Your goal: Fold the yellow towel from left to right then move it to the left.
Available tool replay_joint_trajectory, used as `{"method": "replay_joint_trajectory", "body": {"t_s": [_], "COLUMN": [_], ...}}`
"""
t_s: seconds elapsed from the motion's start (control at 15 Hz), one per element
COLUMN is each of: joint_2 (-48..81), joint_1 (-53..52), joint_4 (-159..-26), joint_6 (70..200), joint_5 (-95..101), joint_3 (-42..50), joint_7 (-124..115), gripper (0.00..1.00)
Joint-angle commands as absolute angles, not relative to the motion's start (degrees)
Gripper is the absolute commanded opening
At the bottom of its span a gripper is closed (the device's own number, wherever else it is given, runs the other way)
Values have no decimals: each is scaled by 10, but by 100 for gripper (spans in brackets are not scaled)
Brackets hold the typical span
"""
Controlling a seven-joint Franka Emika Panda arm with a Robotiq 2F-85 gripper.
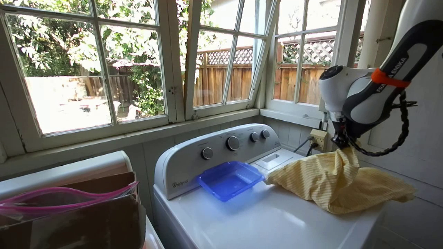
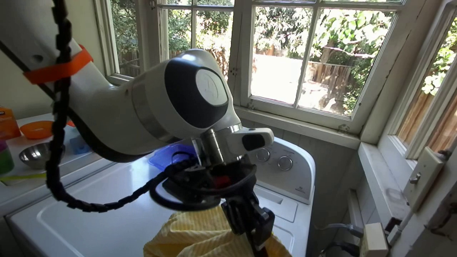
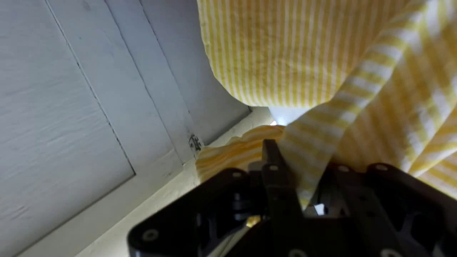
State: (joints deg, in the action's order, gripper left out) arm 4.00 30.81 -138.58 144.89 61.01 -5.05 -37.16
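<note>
the gripper [image 3: 305, 169] pinches one fold of the yellow towel [image 1: 330, 181]. the towel is wrinkled, and its one end is near the blue tray [image 1: 230, 180].

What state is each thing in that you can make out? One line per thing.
Gripper: shut on the yellow towel.
Yellow towel: wrinkled, pinched up at the gripper, lower part lying on the white machine.
Blue tray: open side up, on the machine.
Control knobs: settings too small to read.
Zip bag: mouth open.
Power outlet: plugs inserted.
Middle window: looks ajar.
Metal bowl: open side up, partly hidden.
</note>
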Motion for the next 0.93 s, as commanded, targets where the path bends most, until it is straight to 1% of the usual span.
{"method": "replay_joint_trajectory", "body": {"t_s": [0.0,0.13,0.27,0.47,0.67,0.87], "joint_2": [64,73,85,96,121,153], "joint_1": [226,196,166,150,135,126], "joint_4": [-1388,-1388,-1373,-1356,-1362,-1373], "joint_6": [1438,1437,1428,1424,1359,1294], "joint_5": [543,555,667,777,854,841], "joint_3": [32,61,94,120,122,109], "joint_7": [-332,-360,-473,-592,-708,-752], "gripper": [2,2,2,2,2,2]}}
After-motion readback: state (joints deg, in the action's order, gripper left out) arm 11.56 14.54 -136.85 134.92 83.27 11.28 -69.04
